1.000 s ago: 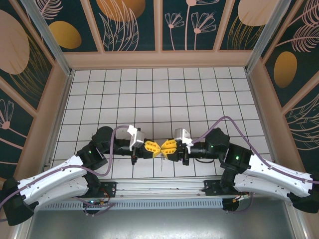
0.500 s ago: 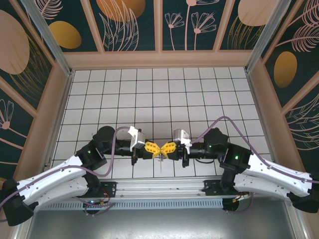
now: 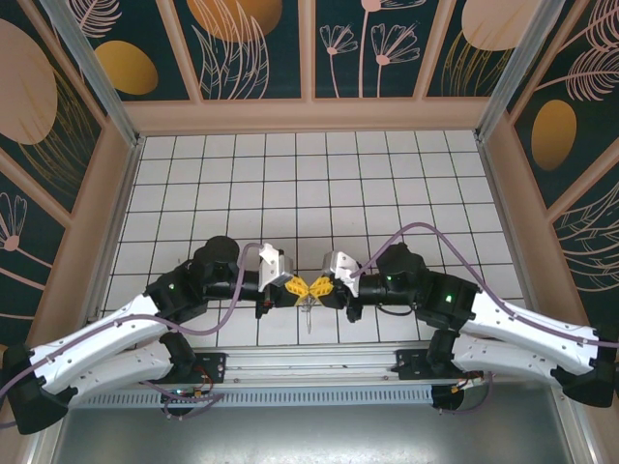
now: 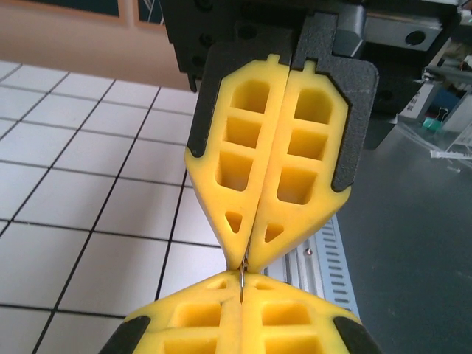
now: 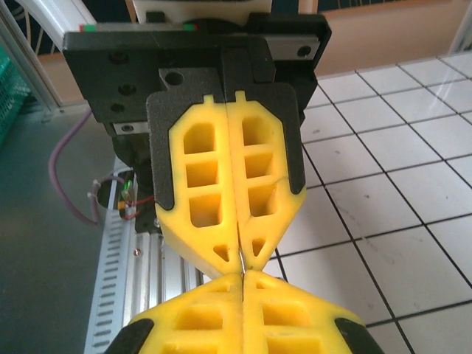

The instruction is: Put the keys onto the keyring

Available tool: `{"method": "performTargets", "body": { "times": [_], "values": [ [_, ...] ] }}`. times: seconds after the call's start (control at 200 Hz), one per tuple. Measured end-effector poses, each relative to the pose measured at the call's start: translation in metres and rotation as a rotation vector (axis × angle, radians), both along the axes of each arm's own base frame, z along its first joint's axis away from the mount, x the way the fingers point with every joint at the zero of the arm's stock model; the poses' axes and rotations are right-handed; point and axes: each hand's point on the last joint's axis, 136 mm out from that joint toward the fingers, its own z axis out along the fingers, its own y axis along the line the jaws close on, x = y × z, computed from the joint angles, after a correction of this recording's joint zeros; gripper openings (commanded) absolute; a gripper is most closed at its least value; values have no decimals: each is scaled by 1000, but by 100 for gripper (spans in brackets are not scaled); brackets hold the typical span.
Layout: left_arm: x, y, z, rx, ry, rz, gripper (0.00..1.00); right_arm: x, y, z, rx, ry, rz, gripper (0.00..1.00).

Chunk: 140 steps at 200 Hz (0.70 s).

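Note:
My left gripper (image 3: 298, 286) and right gripper (image 3: 317, 287) meet tip to tip high over the near tiles, both shut. A thin metal sliver (image 4: 240, 276) stands edge-on in the seam where the tips touch, pinched by both pairs of yellow fingers (image 4: 221, 313). The right wrist view has the same sliver (image 5: 242, 257) between the facing tips. From above, a thin grey strip (image 3: 307, 317) hangs down from the meeting point. Whether it is one of the keys or part of the keyring I cannot tell. In each wrist view, my own gripper (image 4: 241, 280) (image 5: 242, 275) is at the bottom.
The white tiled floor (image 3: 309, 184) stretches away behind the grippers to the painted back wall. A slotted metal rail (image 3: 319, 362) runs along the near edge just below them. Purple cables (image 3: 426, 232) arch over both arms.
Both wrists have drawn in toward the middle, so the fingers press closer together. The right gripper has shut. The hanging strip has shifted slightly left.

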Motion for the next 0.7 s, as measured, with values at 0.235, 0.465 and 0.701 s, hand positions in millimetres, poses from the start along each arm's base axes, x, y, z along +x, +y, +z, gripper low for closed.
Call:
{"method": "performTargets", "body": {
  "times": [0.235, 0.465, 0.701],
  "values": [
    [1, 2, -17, 77, 28, 2, 6, 1, 1, -16, -66, 10, 5, 0],
    [0, 2, -18, 79, 24, -2, 0, 1, 2, -16, -74, 6, 8, 0],
    [-6, 4, -6, -16, 20, -14, 0, -1, 2, -5, -31, 4, 13, 26]
  ]
}}
